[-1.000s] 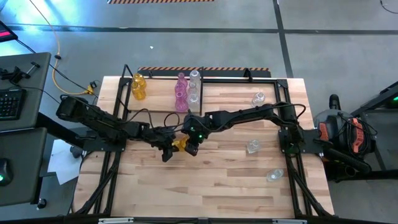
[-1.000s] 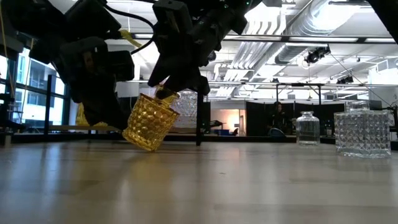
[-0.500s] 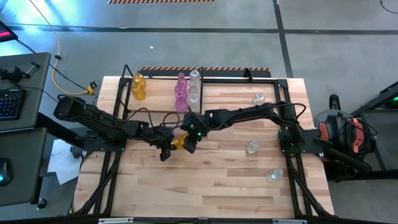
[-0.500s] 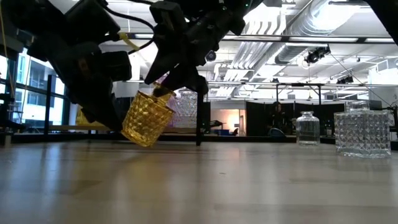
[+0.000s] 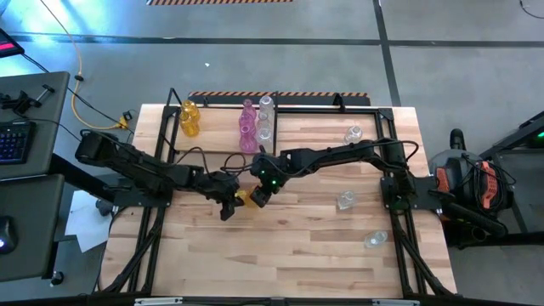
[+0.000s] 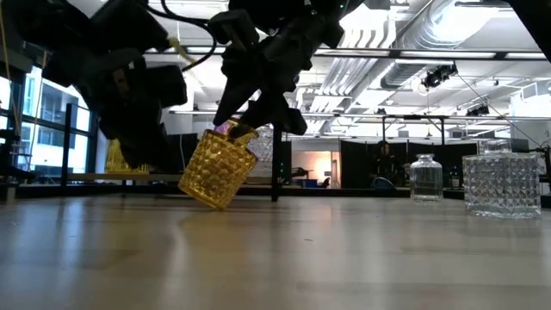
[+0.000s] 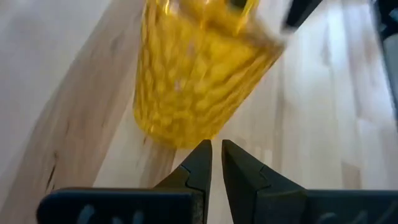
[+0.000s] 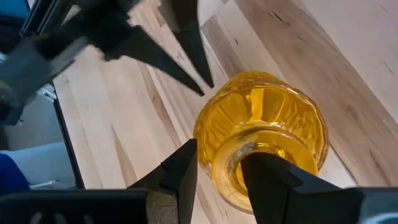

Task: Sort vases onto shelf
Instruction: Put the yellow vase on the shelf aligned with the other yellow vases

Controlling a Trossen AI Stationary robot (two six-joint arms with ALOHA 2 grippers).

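left gripper (image 5: pixel 228 206): fingers nearly together, empty, just beside the yellow vase near the table centre | yellow vase (image 6: pixel 217 168): tilted, lifted off the table | right gripper (image 8: pixel 217 167): clamped on the vase's neck | shelf (image 5: pixel 223 129): at the far edge, left half

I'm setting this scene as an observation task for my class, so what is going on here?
The right tool grips a yellow vase by its neck and holds it tilted, just above the tabletop. The left tool, its fingers nearly together and empty, sits right beside the vase's base. Yellow, pink and clear vases already stand on the shelf at the back, and three clear vases wait on the table's right side.
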